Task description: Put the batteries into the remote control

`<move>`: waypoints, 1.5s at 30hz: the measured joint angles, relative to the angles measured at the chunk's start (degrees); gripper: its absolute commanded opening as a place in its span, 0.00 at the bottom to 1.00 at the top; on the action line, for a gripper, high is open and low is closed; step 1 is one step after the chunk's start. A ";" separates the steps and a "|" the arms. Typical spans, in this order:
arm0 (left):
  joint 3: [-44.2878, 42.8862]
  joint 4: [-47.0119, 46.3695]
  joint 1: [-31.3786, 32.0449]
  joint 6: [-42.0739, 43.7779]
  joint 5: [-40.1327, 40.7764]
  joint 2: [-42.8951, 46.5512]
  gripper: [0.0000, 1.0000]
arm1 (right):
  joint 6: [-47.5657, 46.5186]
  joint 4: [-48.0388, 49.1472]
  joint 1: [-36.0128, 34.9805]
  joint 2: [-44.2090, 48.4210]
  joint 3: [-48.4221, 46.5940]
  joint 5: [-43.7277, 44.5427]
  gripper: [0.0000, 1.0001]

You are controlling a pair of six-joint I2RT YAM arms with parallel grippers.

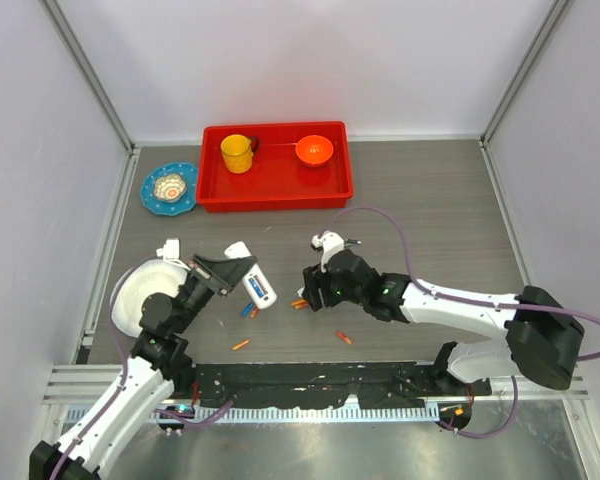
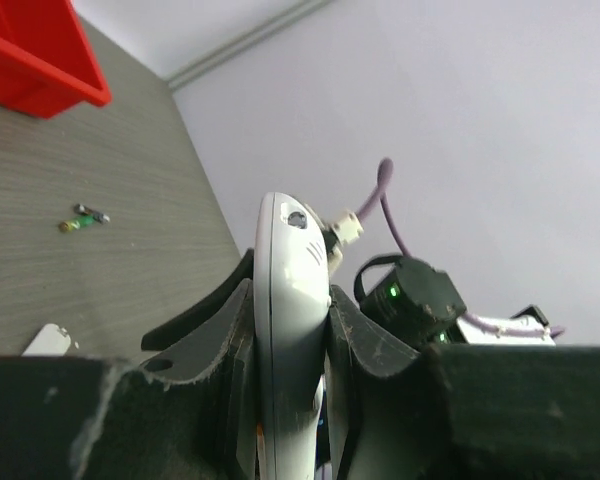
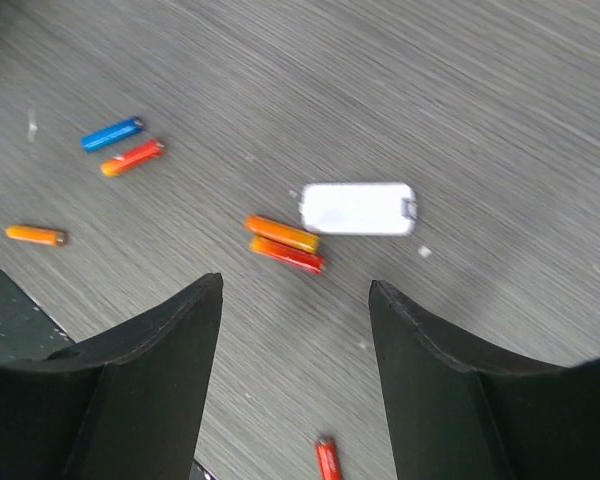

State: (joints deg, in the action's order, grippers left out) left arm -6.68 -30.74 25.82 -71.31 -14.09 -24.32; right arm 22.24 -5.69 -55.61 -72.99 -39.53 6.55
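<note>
The left arm reaches high and to the right, the left fingers [image 2: 375, 350] clenched on the remote control [image 2: 290, 330], which is seen edge-on with its lower end hidden between them. The right arm stretches leftward over the tabletop [image 1: 430, 200], the right fingers [image 3: 160, 350] spread and empty above two orange batteries [image 3: 283, 234] beside a white cover [image 3: 358, 208]. The battery labels are too blurred to read.

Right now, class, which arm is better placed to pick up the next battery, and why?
The right. The right gripper is open and hangs just above two batteries lying beside the white cover. The left gripper is shut on the remote control, so it cannot pick anything up.
</note>
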 measured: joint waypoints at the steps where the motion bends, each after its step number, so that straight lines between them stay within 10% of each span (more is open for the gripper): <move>1: -0.11 1.40 -0.11 0.11 1.09 1.38 0.00 | -0.33 2.03 -1.05 -0.92 0.00 0.15 0.68; 45: -6.49 32.41 -2.27 2.78 28.55 14.01 0.00 | -13.94 24.11 -15.74 -33.09 -16.79 8.74 0.79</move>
State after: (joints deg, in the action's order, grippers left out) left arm -13.17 1.67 23.55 -68.53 14.46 -10.31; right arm 8.29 18.41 -71.35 -106.08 -56.31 15.29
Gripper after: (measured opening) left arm 0.298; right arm 0.798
